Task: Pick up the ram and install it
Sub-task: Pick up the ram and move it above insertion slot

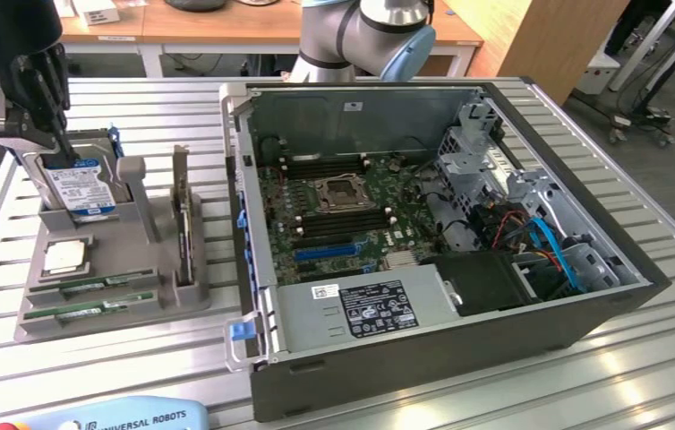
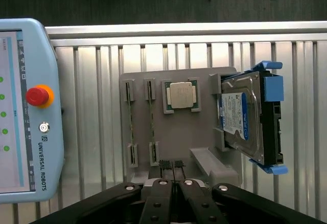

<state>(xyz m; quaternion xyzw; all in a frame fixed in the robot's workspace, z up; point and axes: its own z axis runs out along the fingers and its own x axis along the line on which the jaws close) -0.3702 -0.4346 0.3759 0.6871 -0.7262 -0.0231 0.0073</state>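
Fingertips (image 2: 164, 164) pressed together, nothing between them. Gripper (image 2: 171, 164) hovers over the gray tray (image 2: 173, 132). Two ram sticks (image 2: 131, 124) stand on edge in slots at the tray's near end, beside the CPU (image 2: 181, 95). Hard drive (image 2: 242, 116) stands farther back. Open computer case (image 1: 433, 224) sits at the exterior view's right.

Directly ahead of the claw (image 2: 171, 165), the holder (image 2: 173, 132) is matt grey plastic; the ram (image 2: 152, 121) seated in it is green circuit board, and the CPU (image 2: 180, 95) carries a dull silver metal lid. To one side, the hard drive (image 2: 242, 121) shows bright metal, a glossy label and blue plastic rails. To the other side, the pendant (image 2: 36, 147) casing is smooth pale-blue plastic. Underneath, the table (image 2: 92, 106) is ribbed satin metal.
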